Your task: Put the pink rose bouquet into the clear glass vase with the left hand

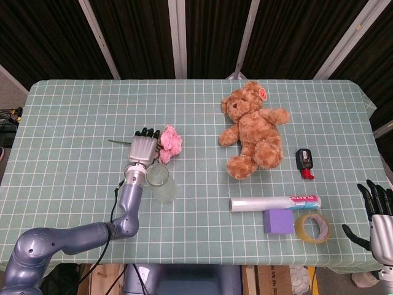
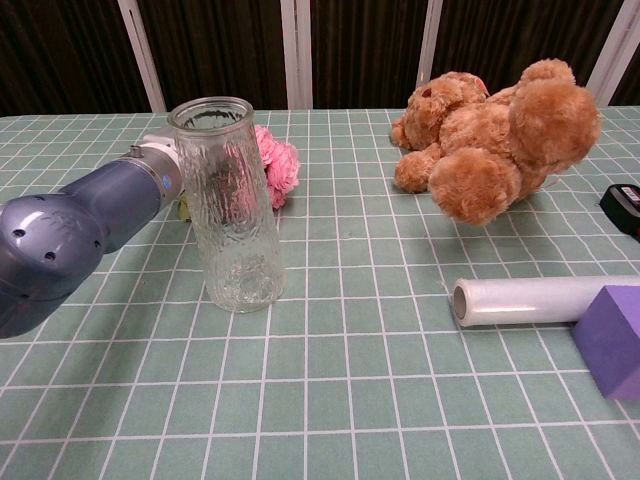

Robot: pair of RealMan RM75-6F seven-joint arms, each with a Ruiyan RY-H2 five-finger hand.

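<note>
The pink rose bouquet (image 1: pixel 170 142) lies on the green checked tablecloth, its thin stem tip (image 1: pixel 116 141) poking out to the left. My left hand (image 1: pixel 142 149) lies palm down over its stems and leaves, fingers curled over them, gripping the bunch. The clear glass vase (image 1: pixel 161 182) stands upright just in front of the hand, a little to its right. In the chest view the vase (image 2: pixel 229 206) hides most of the hand; the roses (image 2: pixel 279 164) show behind it and my left forearm (image 2: pixel 80 232) comes in from the left. My right hand (image 1: pixel 377 214) hangs with fingers spread off the table's near right corner.
A brown teddy bear (image 1: pixel 254 130) lies right of centre. Near the front right sit a roll of clear film (image 1: pixel 274 202), a purple block (image 1: pixel 278 222) and a tape ring (image 1: pixel 311 228). A small black and red device (image 1: pixel 304 163) lies beside the bear.
</note>
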